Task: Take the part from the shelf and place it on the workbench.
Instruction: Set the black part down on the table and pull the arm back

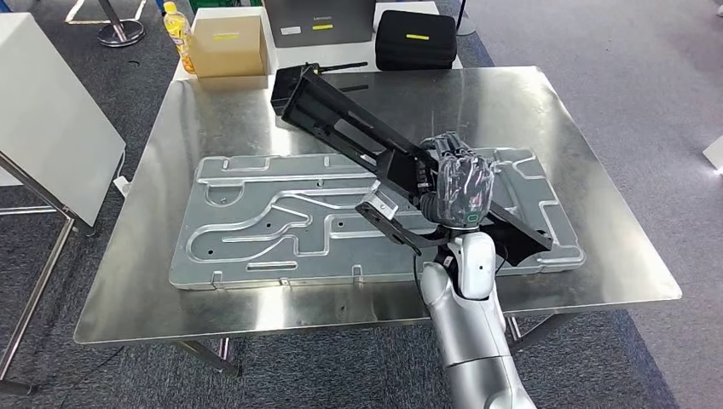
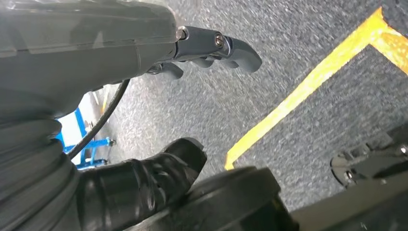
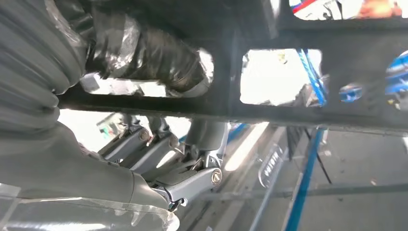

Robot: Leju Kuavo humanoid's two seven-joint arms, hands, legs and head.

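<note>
Part: a long black openwork metal frame (image 1: 358,136) is held above the workbench, running from 10 o'clock, near the far edge, down to 4 o'clock. Whether its low end touches the panel cannot be told.

Right hand: the right hand (image 1: 460,186) is closed around the frame near its lower half; in the right wrist view the thumb (image 3: 159,57) is wrapped over a bar of the frame (image 3: 269,110) and the fingers (image 3: 187,180) are curled beneath it.

Left hand: the left hand (image 2: 159,144) hangs over grey carpet with a yellow floor stripe (image 2: 308,82); its fingers (image 2: 226,48) are spread and nothing is held.

Workbench: a rectangular table of brushed steel (image 1: 597,256) carries a flat pressed silver sheet-metal panel (image 1: 256,221) across its middle.

Handling: the frame is judged stiff and fairly heavy, with a long lever beyond the grip, so tipping toward 10 o'clock is likely. A hold nearer mid-length, on a solid cross bar, would be steadier. Smooth bars may slip.

Stage: transport is judged nearly finished; setting down remains.

Behind the bench: a brown cardboard box (image 1: 228,44) at 11 o'clock and a black case (image 1: 416,38) at 12 o'clock.
</note>
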